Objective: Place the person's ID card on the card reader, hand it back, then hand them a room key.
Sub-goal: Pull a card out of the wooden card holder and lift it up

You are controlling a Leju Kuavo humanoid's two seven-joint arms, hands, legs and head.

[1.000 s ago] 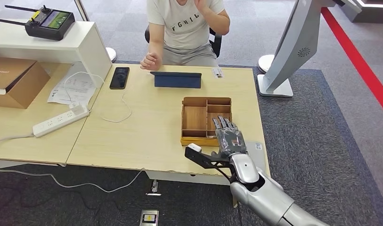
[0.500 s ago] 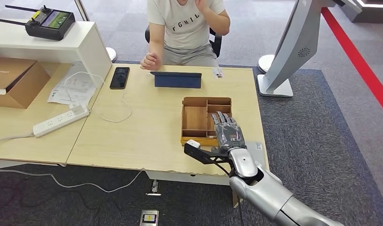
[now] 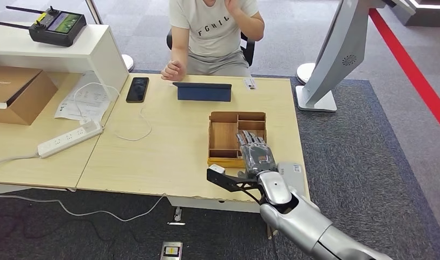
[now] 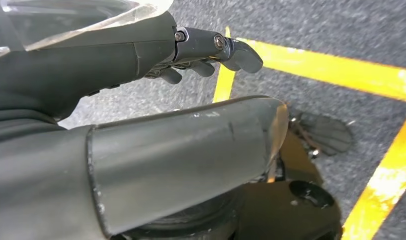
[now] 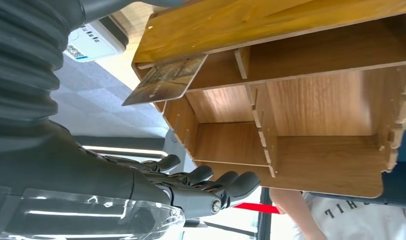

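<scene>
**Right hand spread over the wooden tray, holding nothing**

Here, in the head view, the right hand (image 3: 256,155) hovers over the near right part of the wooden tray (image 3: 224,135), fingers extended and apart, empty. The tray sits toward the table's (image 3: 169,146) right side, its near wall close to the front edge. Beyond it stand a dark tablet (image 3: 204,91) and a small card (image 3: 250,83) by the far edge, where a person (image 3: 215,32) sits. A white device (image 3: 290,174) lies at the table's near right corner, beside the wrist.

From the left wrist, the left hand (image 4: 205,55) hangs over grey floor with yellow lines, fingers extended, holding nothing.

From the right wrist, the fingers (image 5: 210,180) are stretched beside the tray's open compartments, touching no wall. A brownish card (image 5: 166,80) leans against one end compartment's wall.
</scene>
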